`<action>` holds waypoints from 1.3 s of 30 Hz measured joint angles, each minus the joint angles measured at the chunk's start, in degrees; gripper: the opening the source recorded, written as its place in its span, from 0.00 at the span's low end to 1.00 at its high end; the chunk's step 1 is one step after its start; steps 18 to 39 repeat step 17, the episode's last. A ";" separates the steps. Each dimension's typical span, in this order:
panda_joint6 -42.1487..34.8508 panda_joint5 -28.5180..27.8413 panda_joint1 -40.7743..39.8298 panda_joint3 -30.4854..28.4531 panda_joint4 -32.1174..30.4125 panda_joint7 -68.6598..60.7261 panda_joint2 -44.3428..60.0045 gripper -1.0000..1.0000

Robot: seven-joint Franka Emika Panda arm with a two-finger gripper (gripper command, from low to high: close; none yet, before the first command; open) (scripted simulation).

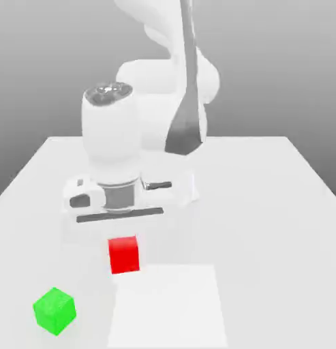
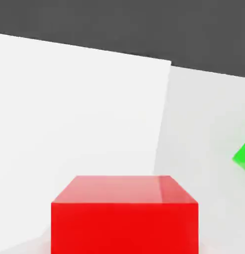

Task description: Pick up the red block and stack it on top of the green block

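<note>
You are looking at the pick-up step, as far as these views let you judge. In the exterior view the red block [image 1: 124, 255] sits in the lower middle of the frame, directly beneath the gripper [image 1: 123, 235], whose white hand body hangs across the centre. The fingers blend into the pale table [image 1: 279, 204], so you cannot tell whether the hand is wide, narrow, or closed around the cube; treat the grasp as unconfirmed. In the hand view the red block [image 2: 124, 216] fills the lower middle of the frame, very close to the camera, which suggests the hand is low over it.

The green block [image 1: 54, 311] rests on the table in the lower left of the exterior frame, well apart from the red one, turned so a corner faces the camera; in the hand view, the green block [image 2: 242, 158] shows as a sliver at the right edge.

Your next move calls for a secure grip on the red cube, then a lift clear of the table and a carry toward the lower left, matching the green cube's turned faces before lowering
</note>
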 joint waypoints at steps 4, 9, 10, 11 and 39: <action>-3.17 0.27 -4.76 -1.94 7.77 -5.53 4.64 0.00; 4.02 4.09 -6.78 -0.03 9.66 -9.27 13.91 1.00; 4.02 4.09 -6.78 -0.03 9.66 -9.27 13.91 1.00; 4.02 4.09 -6.78 -0.03 9.66 -9.27 13.91 1.00; 2.94 3.41 -6.68 -0.28 9.64 -8.83 12.70 1.00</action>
